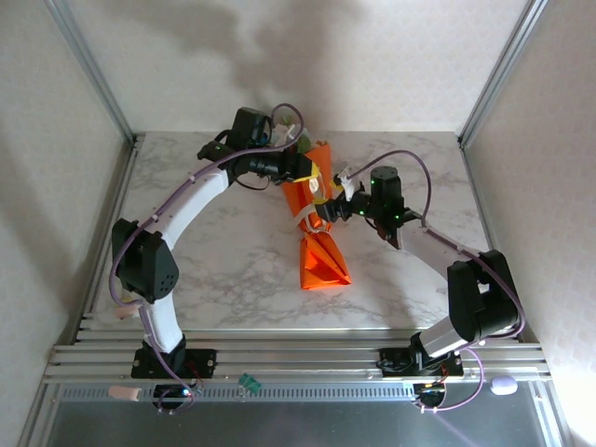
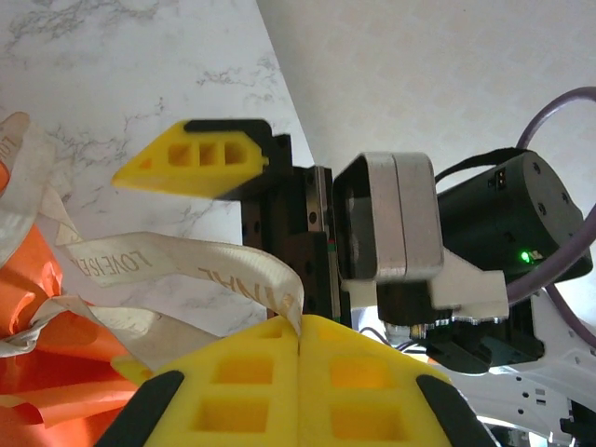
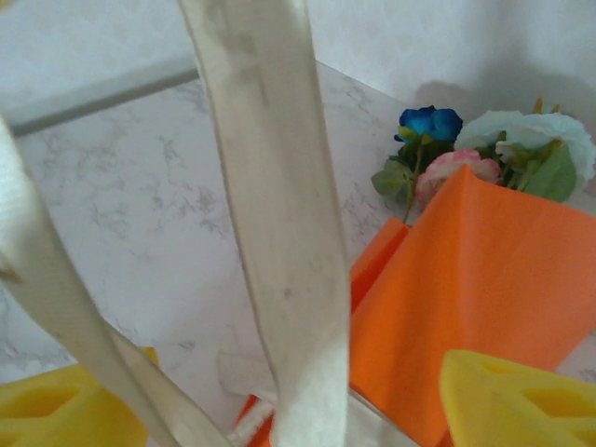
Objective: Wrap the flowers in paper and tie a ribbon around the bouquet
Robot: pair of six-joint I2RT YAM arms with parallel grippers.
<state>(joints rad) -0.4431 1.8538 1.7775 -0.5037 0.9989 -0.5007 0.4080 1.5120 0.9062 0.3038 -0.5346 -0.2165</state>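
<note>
On the table (image 1: 214,279), nearer its far edge: bouquet (image 1: 321,261) is lying with its narrow folded end pointing toward the near edge, flowers (image 3: 484,149) poking out of the paper (image 3: 484,279) at the far end. Ribbon (image 2: 177,261) is crossing the cone about its middle, its loose lengths rising to the two grippers. Left gripper (image 2: 300,340) is pinching one length, jaws pressed fully together on it. Right gripper (image 3: 279,414) is standing with jaws wide apart; two ribbon strands are running up between its fingers (image 3: 512,400), neither clamped as far as I can tell. The grippers are sitting just beside each other over the cone's upper half. Step in hand, by my reading: wrapping looks done and tying is under way, with no knot drawn tight yet. Next move is likely calling for the right gripper to close on a free strand, then both pulling apart, cinching without dragging the paper open or sliding the bouquet.
</note>
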